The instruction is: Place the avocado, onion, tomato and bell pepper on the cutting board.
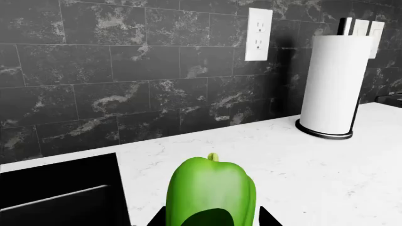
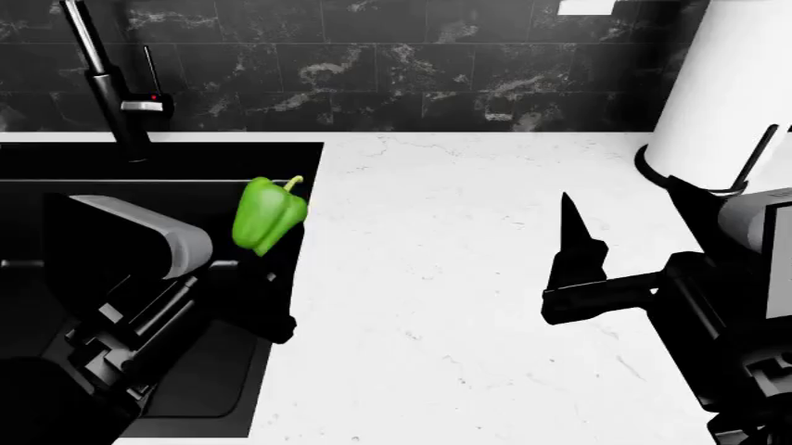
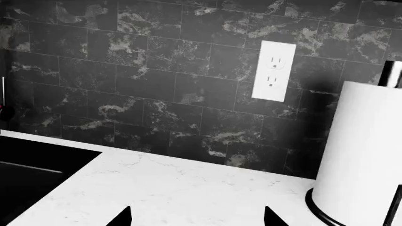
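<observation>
Keeping your left pincer clenched on the bell pepper over the sink, carry it level toward the counter, your right pincer idling agape.

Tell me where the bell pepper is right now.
The bell pepper is held in the left gripper, at the head view's left, above the sink's right edge beside the white counter.

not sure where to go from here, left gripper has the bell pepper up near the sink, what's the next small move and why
Probably carry the bell pepper rightward, off the sink edge and over the white counter. The left gripper grips it clear of any surface, and no cutting board shows in any view, so the board must be found first.
</observation>
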Controlling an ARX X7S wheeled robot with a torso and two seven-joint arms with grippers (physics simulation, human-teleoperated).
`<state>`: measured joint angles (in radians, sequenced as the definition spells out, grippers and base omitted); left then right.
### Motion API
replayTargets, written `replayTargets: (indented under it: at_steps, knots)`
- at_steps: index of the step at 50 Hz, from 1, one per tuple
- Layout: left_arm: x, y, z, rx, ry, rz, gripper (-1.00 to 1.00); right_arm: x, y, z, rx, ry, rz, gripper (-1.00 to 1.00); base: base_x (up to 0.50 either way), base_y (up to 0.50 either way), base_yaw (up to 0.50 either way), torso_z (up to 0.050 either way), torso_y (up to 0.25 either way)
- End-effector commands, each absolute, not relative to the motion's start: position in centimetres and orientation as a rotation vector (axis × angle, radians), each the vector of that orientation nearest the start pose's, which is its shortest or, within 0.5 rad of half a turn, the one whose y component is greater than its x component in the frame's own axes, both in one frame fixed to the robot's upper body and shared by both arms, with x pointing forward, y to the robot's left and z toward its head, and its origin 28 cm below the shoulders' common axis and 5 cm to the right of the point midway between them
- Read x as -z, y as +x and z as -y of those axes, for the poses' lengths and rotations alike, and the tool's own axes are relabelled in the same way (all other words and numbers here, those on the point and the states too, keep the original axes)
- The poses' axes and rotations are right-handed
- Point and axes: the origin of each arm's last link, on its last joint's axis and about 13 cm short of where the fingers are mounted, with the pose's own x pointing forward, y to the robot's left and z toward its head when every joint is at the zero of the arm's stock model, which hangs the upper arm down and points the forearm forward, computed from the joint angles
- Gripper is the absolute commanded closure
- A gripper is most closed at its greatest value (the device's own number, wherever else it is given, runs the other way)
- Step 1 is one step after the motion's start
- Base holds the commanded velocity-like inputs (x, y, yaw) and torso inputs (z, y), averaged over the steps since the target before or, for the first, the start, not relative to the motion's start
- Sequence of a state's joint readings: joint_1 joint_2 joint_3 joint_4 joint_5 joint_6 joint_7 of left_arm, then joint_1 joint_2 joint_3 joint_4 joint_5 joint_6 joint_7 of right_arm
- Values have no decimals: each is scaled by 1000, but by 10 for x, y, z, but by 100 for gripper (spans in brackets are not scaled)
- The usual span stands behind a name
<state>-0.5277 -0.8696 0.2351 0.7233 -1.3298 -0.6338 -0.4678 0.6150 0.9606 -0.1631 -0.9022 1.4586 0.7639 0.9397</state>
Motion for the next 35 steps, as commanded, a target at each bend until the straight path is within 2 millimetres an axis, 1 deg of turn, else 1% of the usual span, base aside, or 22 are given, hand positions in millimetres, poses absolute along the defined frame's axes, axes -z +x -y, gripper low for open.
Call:
replayTargets:
  at_steps: [1,18,35]
  knots:
    - [-223,196,-244,451,-43,29,100,-242,168,138,-104,-124,98,-100,0,-500,0,0,0]
    - [-223,195,-243,462,-43,42,100,-242,166,138,-96,-124,107,-100,0,-500,0,0,0]
    - [-218,199,-242,475,-45,28,100,-240,166,137,-87,-123,103,-100,0,-500,0,1,0]
